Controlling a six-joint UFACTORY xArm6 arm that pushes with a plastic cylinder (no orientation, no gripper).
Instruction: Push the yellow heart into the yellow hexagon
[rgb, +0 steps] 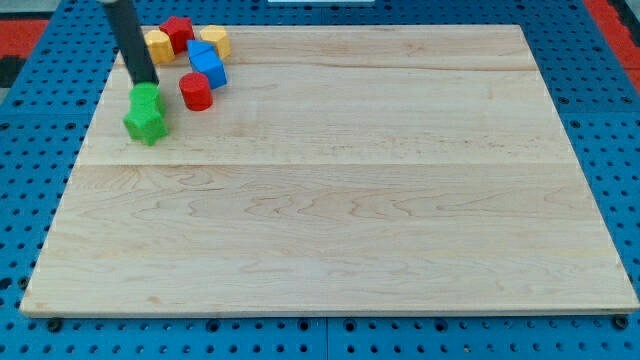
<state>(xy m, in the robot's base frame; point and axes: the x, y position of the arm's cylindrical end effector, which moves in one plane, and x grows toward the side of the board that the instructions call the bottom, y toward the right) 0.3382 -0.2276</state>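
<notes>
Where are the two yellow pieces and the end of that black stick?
yellow heart (157, 45), camera view, its top face.
yellow hexagon (216, 40), camera view, its top face.
my tip (147, 84), camera view, its very end.

The rod (128, 35) is cut off by the view's top; part of the yellow heart (158, 45) is hidden behind it.

A: Where's my tip (146, 81)?
B: Touching the green block (145, 113), at its 12 o'clock.
A: The yellows?
B: Heart (157, 45) at 9 o'clock of the red block (179, 32); hexagon (214, 40) at its 3 o'clock.
</notes>
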